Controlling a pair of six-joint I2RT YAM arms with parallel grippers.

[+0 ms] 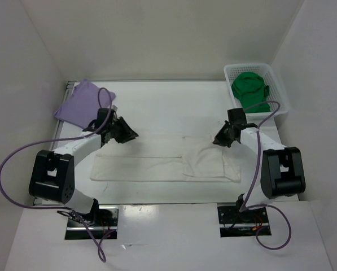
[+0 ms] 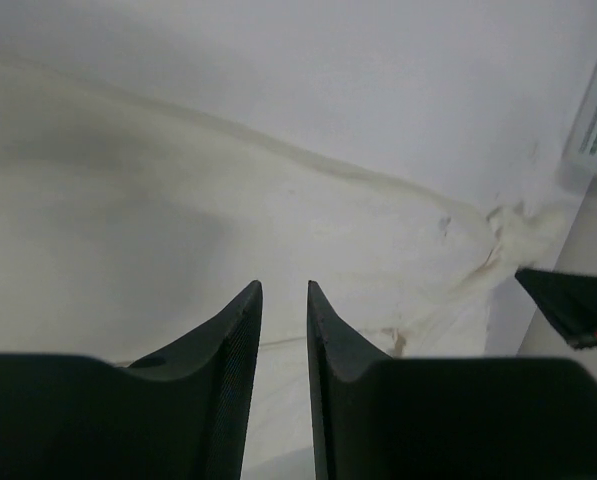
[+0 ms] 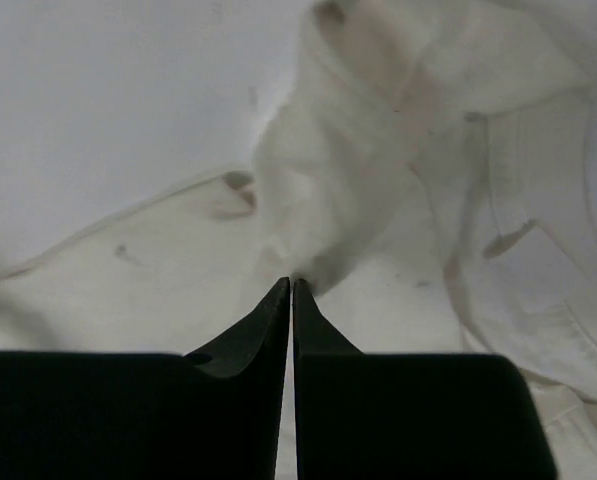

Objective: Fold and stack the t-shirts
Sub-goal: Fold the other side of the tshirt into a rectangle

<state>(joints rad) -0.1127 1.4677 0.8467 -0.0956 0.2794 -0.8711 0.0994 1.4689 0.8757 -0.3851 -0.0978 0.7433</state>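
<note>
Folding step: you are working on the cream shirt, which is lying as a long strip across the middle of the worktop. I judge a crosswise fold is coming next.
Right gripper: its jaws are pressing together on a bunched pinch of cream cloth at the strip's 2 o'clock corner.
Left gripper: its jaws are standing slightly apart with nothing between them, hovering at the strip's 10 o'clock corner.
Doing it well: be seating the left jaws over every layer at that corner before lifting. Be carrying both corners level so the strip is not twisting.
Watching for: the right pinch is looking thin, so slipping is a risk.
Other shirts: the purple shirt is lying at 10 o'clock on the worktop. The green shirt is sitting in the basket at 1 o'clock.
</note>
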